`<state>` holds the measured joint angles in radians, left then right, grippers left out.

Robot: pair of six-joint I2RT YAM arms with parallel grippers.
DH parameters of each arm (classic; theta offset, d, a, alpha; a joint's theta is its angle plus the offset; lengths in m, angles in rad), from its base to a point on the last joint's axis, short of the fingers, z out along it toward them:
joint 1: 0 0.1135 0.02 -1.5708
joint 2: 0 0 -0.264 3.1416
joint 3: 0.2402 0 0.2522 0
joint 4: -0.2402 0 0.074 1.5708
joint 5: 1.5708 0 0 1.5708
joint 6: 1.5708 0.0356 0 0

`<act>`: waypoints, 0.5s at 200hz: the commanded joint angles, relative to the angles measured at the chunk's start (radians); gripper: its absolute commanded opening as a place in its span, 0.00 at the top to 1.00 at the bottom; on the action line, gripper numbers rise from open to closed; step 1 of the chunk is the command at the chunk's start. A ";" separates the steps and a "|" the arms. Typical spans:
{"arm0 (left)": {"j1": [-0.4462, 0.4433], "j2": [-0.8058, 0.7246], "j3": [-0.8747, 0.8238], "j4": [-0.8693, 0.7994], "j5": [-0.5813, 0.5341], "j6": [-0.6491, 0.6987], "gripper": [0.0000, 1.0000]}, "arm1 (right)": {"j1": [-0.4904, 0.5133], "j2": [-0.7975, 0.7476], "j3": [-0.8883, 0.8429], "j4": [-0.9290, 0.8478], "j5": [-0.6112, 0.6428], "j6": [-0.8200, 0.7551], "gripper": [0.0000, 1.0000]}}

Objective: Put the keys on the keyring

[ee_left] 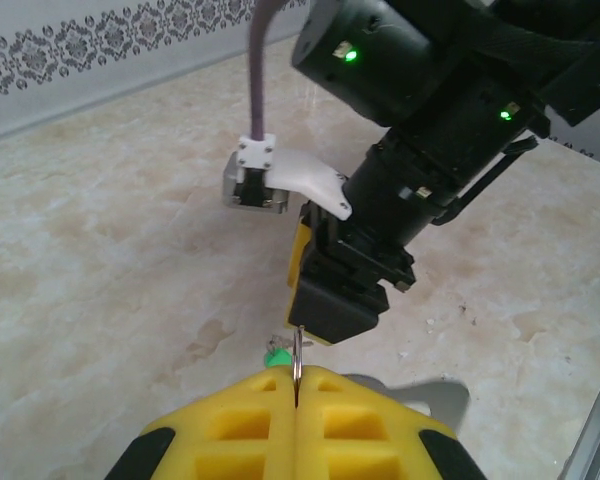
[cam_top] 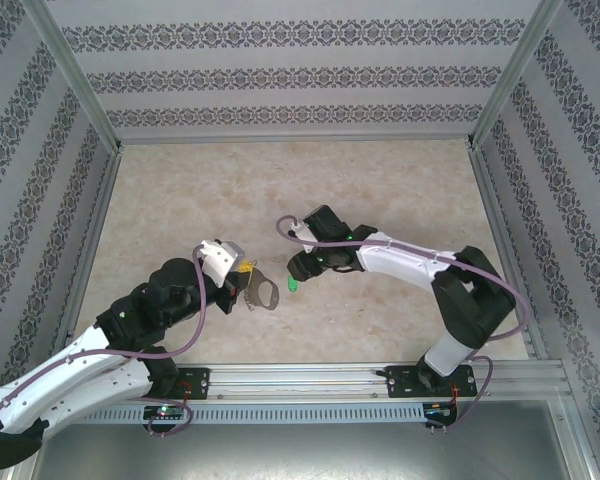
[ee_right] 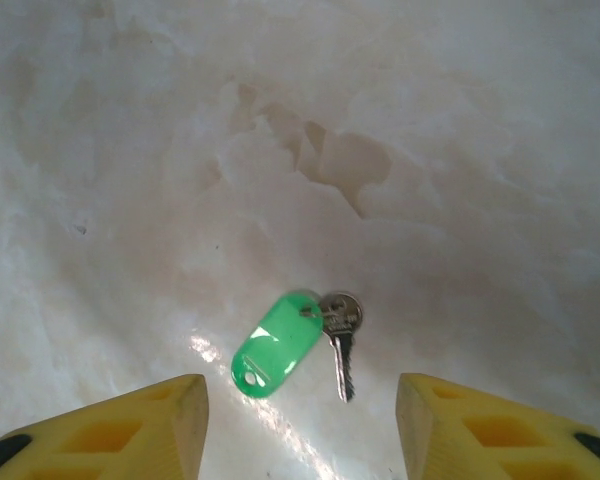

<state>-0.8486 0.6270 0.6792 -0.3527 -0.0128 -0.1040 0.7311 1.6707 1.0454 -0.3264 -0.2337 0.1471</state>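
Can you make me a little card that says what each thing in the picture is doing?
left gripper: shut on the keyring
right gripper: open, above the key
key: metal head, silvery blade, lying flat on the table
key and keyring: apart, key not on the ring yet

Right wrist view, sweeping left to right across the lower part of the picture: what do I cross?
One yellow finger → green plastic tag → silver key blade → other yellow finger.
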 commanded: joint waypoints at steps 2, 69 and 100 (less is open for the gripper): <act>0.010 -0.014 -0.004 -0.002 -0.022 -0.016 1.00 | 0.023 0.057 0.052 -0.031 -0.001 -0.009 0.51; 0.010 -0.013 -0.016 -0.013 -0.057 0.003 1.00 | 0.036 0.135 0.079 -0.044 0.038 0.005 0.54; 0.010 -0.010 -0.014 -0.015 -0.064 0.012 1.00 | 0.044 0.177 0.106 -0.044 0.016 0.010 0.57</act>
<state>-0.8486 0.6209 0.6651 -0.3607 -0.0574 -0.1059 0.7624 1.8145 1.1164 -0.3561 -0.2188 0.1516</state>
